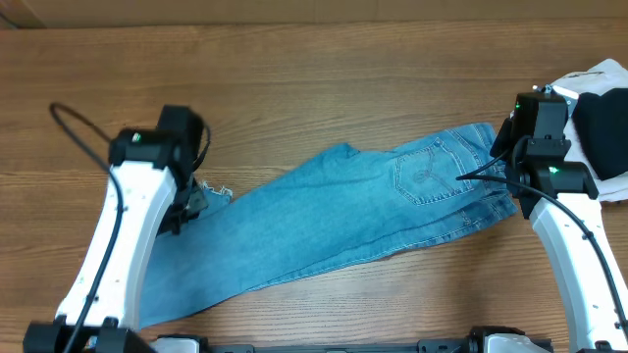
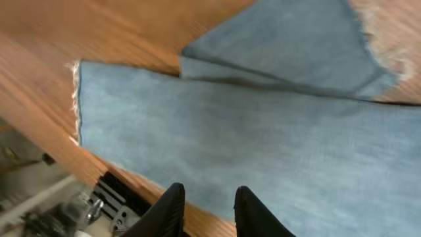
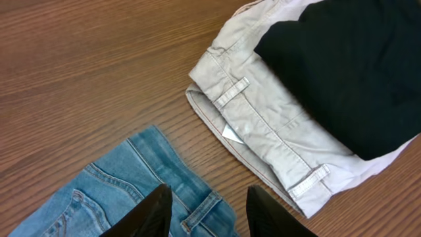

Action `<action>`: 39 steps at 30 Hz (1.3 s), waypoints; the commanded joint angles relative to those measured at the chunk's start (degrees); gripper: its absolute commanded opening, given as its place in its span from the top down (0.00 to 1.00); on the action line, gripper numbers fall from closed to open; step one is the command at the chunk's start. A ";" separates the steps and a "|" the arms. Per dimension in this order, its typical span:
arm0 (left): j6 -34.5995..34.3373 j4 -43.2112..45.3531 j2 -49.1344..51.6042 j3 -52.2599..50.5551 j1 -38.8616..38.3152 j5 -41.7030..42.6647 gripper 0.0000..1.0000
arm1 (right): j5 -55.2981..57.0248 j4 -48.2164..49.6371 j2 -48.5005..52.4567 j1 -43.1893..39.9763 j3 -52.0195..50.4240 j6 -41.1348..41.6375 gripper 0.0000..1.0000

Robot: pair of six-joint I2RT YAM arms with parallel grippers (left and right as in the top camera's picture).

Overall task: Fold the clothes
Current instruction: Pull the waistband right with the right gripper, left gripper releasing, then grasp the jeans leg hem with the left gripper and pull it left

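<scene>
The clothes, light-blue jeans (image 1: 343,211), lie spread diagonally across the wooden table, waistband at the right and legs running down to the left. My left gripper (image 1: 193,204) hovers over the leg ends by the frayed hem (image 1: 218,193). In the left wrist view it (image 2: 208,192) is open above flat denim (image 2: 263,145), holding nothing. My right gripper (image 1: 502,162) sits at the waistband end. The right wrist view shows it (image 3: 207,192) open over a belt loop (image 3: 200,212), not gripping the jeans (image 3: 125,184).
An off-white garment (image 3: 263,125) with a black garment (image 3: 348,66) on top lies just right of the waistband, at the table's right edge (image 1: 589,74). The near table edge (image 2: 59,151) runs close to the leg ends, with metal hardware below it.
</scene>
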 commanded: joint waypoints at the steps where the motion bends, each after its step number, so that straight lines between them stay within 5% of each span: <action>1: -3.28 2.43 -7.69 -6.47 3.21 -0.13 0.70 | -0.90 0.28 -0.57 -0.07 1.18 0.42 0.59; 10: -2.95 9.97 -19.71 -17.33 14.58 5.95 0.56 | -0.92 0.28 -0.57 -0.07 1.18 0.42 0.58; 19: -2.10 20.79 -20.13 -28.55 28.30 10.64 0.34 | -1.16 0.31 -0.57 -0.07 1.18 0.44 0.58; 39: -1.55 44.04 -4.87 -36.65 34.49 12.52 0.32 | -1.77 0.44 -0.57 -0.07 1.18 0.20 0.57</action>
